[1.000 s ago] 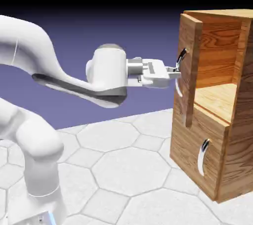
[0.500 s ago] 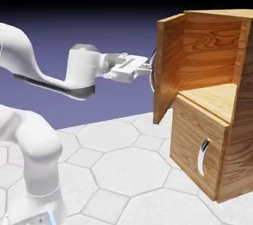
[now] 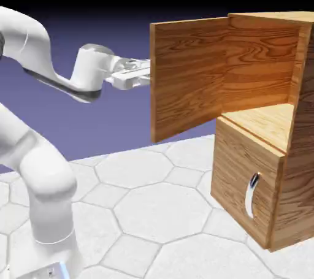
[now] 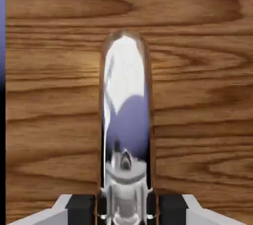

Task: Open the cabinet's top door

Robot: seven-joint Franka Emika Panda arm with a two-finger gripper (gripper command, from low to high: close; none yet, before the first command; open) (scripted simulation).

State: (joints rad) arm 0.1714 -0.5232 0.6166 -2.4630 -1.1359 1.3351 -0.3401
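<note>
With the silver handle clamped between the closed claw, the top door should be swung outward along its hinge arc, not pulled straight.

The top door is swung wide open off the cabinet. The pincer is tucked behind its outer edge, fingertips hidden.

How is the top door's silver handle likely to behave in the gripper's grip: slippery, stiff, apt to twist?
The handle looks mirror-polished, so probably slippery. It seems rigid: no bend shows with the gripper shut on it. The top door stands swung wide, so it likely turns freely on its hinge.
</note>
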